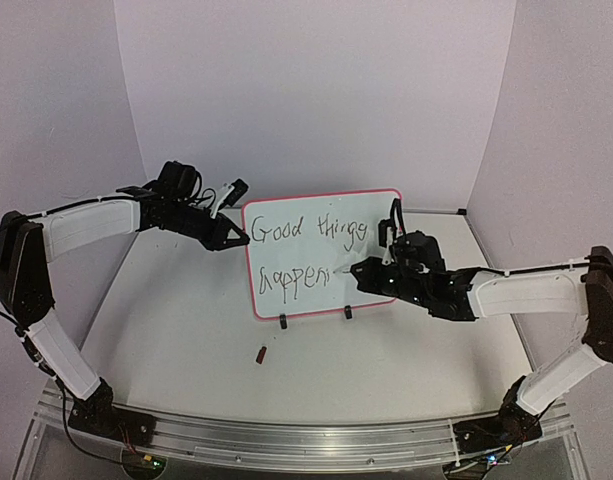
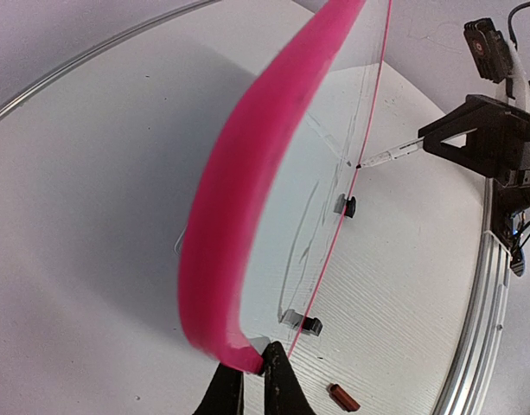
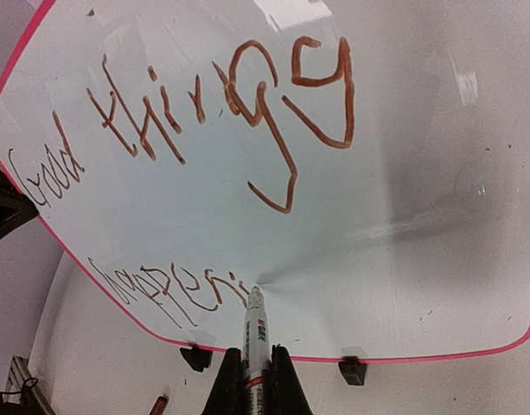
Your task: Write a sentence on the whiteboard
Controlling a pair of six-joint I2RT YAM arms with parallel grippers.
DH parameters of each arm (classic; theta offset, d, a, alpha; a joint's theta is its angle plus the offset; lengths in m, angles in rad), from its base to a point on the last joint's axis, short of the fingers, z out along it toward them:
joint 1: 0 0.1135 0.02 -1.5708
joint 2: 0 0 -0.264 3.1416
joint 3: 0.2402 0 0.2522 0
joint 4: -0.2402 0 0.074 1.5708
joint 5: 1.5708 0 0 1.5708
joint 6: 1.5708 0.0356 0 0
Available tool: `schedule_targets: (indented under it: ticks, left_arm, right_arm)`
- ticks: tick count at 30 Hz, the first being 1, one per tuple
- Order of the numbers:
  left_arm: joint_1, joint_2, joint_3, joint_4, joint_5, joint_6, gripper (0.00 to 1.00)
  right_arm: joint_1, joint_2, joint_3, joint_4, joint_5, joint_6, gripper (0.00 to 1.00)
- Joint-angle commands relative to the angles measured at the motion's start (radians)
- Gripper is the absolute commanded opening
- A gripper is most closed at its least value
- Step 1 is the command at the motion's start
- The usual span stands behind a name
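The whiteboard, glossy white with a thin pink frame, stands upright on two black clip feet. The sentence reads "Good things" on the top line, with "happeni" below it in dark marker. My left gripper is shut on the board's left frame edge. My right gripper is shut on a white marker. The marker's tip touches the board just right of the last letter. From the left wrist view, the marker meets the board from the right.
A small reddish-brown marker cap lies on the table in front of the board, also seen as the cap near my left fingers. White walls close in the back and sides. A metal rail runs along the near edge.
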Motion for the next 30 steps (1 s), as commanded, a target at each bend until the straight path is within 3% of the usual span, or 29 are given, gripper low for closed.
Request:
schedule_targets:
  ticks: [1,20,30]
  left_arm:
    - [-0.029,0.039,-0.001,-0.063,-0.069,0.042,0.0]
    - [-0.029,0.039,0.0,-0.064,-0.067,0.041,0.0]
    - [-0.029,0.036,-0.001,-0.063,-0.068,0.043,0.0]
  right_arm:
    - [-0.008,0.021,0.048,-0.01,0.032,-0.004,0.0]
    - [-0.007,0.047,0.029,-0.042,0.012,0.025,0.0]
    - [-0.009,-0.02,0.053,-0.016,0.043,0.007,0.0]
